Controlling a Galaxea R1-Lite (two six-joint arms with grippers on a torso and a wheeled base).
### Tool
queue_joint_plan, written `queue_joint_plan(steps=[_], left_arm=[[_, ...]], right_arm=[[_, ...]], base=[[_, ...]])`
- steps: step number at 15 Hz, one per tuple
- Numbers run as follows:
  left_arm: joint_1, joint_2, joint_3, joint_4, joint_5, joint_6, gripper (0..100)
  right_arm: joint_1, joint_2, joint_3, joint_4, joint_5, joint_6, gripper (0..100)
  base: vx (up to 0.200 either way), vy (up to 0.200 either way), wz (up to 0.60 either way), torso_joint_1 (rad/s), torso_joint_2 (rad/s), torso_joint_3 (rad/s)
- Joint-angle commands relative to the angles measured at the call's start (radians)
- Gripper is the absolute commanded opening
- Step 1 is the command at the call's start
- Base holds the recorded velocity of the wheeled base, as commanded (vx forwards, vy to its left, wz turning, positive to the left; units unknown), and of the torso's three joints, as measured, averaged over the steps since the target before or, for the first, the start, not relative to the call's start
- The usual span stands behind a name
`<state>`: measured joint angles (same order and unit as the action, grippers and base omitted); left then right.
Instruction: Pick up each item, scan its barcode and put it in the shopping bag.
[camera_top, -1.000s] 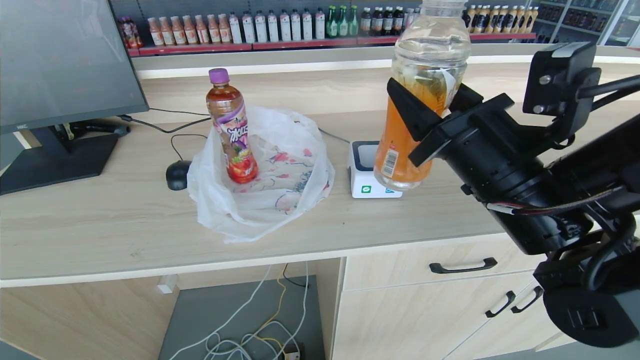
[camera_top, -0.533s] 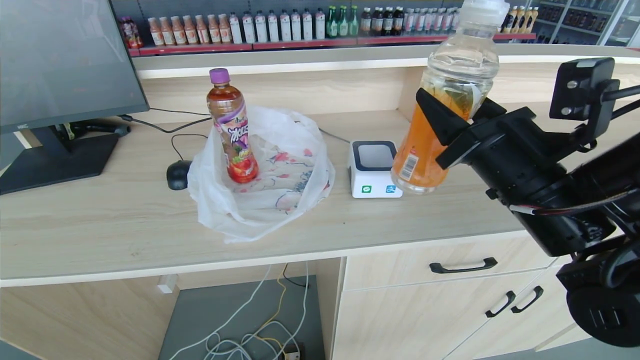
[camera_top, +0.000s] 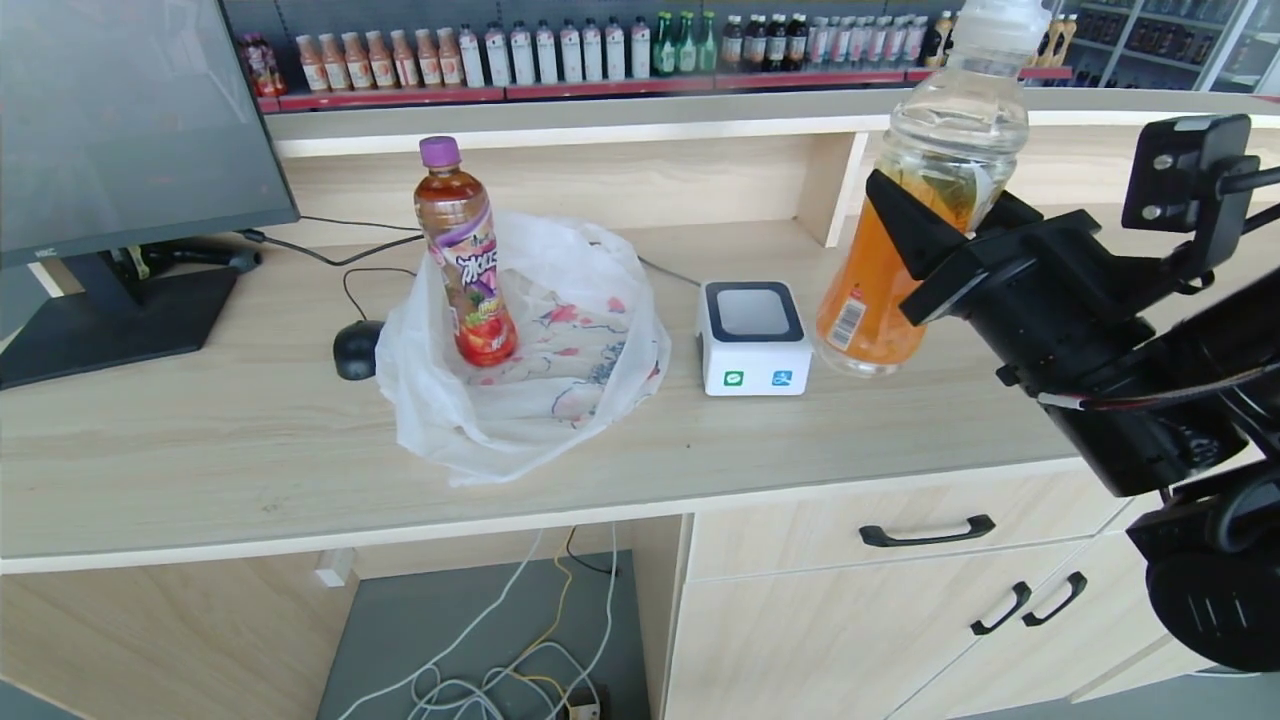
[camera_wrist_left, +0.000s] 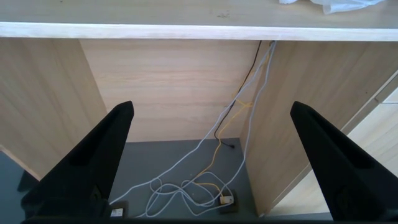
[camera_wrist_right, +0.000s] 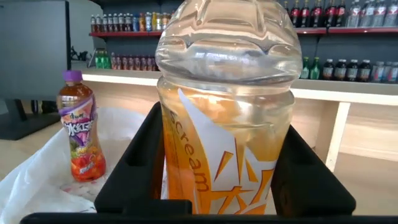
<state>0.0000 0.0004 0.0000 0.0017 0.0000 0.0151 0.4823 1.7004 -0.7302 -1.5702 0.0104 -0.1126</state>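
Bottle (camera_top: 870, 290), orange: being clamped by right gripper (camera_top: 945, 235) at three o'clock of scanner (camera_top: 752, 340); likely needing barcode (camera_top: 848, 325) facing its window.

This was a shop, seen at its checkout counter (camera_top: 250, 440). Red-edged shelves (camera_top: 400, 97) behind it carried rows of bottled drinks (camera_top: 560, 50). On the pale wood top stood a monitor (camera_top: 120, 120), a small white scanner (camera_top: 752, 340) and a thin plastic shopping bag (camera_top: 620, 360), with drawers (camera_top: 800, 540) below.

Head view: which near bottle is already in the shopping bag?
The purple-capped bottle, standing in the shopping bag; the orange bottle is held by the right gripper.
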Motion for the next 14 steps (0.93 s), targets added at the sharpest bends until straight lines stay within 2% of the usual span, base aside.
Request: queue_joint_plan(steps=[1,3,14], left_arm=[[0.0,0.0,0.0,0.0,0.0,-0.003,100],[0.002,0.0,0.0,0.0,0.002,-0.017,100],[0.002,0.0,0.0,0.0,0.002,-0.02,100]], right_arm=[[-0.016,-0.01,0.002,-0.001,0.0,-0.001,0],[-0.019,-0.013,0.002,-0.001,0.0,-0.001,0],[-0.025,-0.045,0.035,-0.001,0.0,0.001,0]], base=[[0.0,0.0,0.0,0.0,0.0,0.0],[0.0,0.2,0.0,0.005,0.0,0.002],[0.0,0.2,0.0,0.0,0.01,0.002]])
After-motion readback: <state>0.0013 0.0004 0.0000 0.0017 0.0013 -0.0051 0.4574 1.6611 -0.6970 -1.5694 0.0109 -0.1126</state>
